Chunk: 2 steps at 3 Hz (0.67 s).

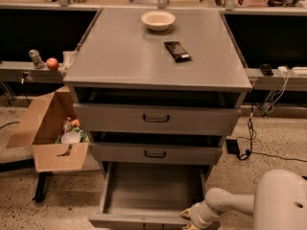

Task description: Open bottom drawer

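The bottom drawer of the grey desk stands pulled well out toward the near edge, its bare grey floor in plain view and its narrow front panel cut by the lower border. The gripper sits low at the near right, against the right end of that front panel. Whether it is open or closed cannot be told from here. Its pale arm reaches in from the right, out of the robot's rounded white body.

Above, the middle drawer and the top drawer each stand slightly out, with a dark gap over their fronts. On the desk top a pale bowl rests near the far edge, and a dark wrapped bar lies nearer and a little to the right, apart from it. To the left on a black-legged base is an open cardboard box with items inside.
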Tool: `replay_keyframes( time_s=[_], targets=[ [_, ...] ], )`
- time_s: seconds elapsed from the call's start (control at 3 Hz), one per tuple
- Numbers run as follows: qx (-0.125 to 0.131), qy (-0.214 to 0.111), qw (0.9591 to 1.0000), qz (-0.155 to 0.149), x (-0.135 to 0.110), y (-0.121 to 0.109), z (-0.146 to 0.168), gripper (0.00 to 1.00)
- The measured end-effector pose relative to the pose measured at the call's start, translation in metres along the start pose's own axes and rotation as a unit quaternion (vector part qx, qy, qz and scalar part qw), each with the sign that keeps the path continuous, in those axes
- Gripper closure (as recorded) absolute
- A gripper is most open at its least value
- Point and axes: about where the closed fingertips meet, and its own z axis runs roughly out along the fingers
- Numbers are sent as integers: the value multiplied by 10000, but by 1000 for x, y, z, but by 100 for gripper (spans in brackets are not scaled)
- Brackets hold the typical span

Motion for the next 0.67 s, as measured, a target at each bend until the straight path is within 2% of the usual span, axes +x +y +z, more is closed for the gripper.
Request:
replay_keyframes(
  time_s=[0.67],
  targets=[
    [0, 0, 10000, 0, 0, 0, 0, 15]
  ],
)
